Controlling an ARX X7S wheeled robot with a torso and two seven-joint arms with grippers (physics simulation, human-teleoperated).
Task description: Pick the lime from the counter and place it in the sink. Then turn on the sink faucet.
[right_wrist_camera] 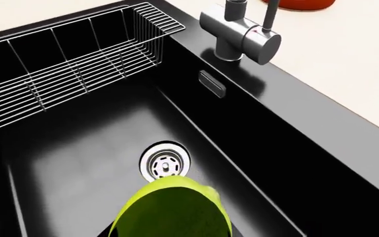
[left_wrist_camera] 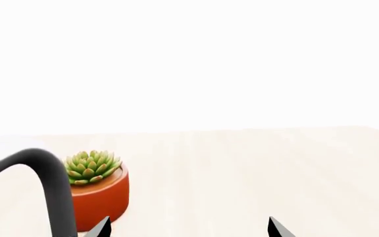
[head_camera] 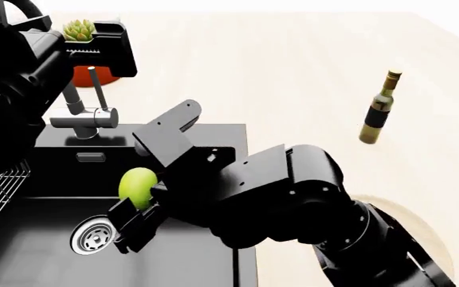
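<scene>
The yellow-green lime (head_camera: 138, 185) is held in my right gripper (head_camera: 138, 196), which is shut on it above the black sink (head_camera: 213, 130), just past the steel drain (head_camera: 94, 236). In the right wrist view the lime (right_wrist_camera: 173, 210) fills the space between the jaws, over the basin (right_wrist_camera: 77, 148) and its drain (right_wrist_camera: 165, 165). The grey faucet (head_camera: 94, 116) stands at the sink's back rim; it also shows in the right wrist view (right_wrist_camera: 242, 37). My left gripper (left_wrist_camera: 189, 229) is open and empty over the pale counter (left_wrist_camera: 255, 173), beside the faucet's curved spout (left_wrist_camera: 48, 182).
A succulent in a red pot (left_wrist_camera: 94, 168) stands behind the faucet, and shows in the head view (head_camera: 82, 30). A wire rack (right_wrist_camera: 64, 64) hangs at the sink's left side. A dark wine bottle (head_camera: 377, 110) stands on the counter at the right. A round tan board (head_camera: 421, 230) lies behind my right arm.
</scene>
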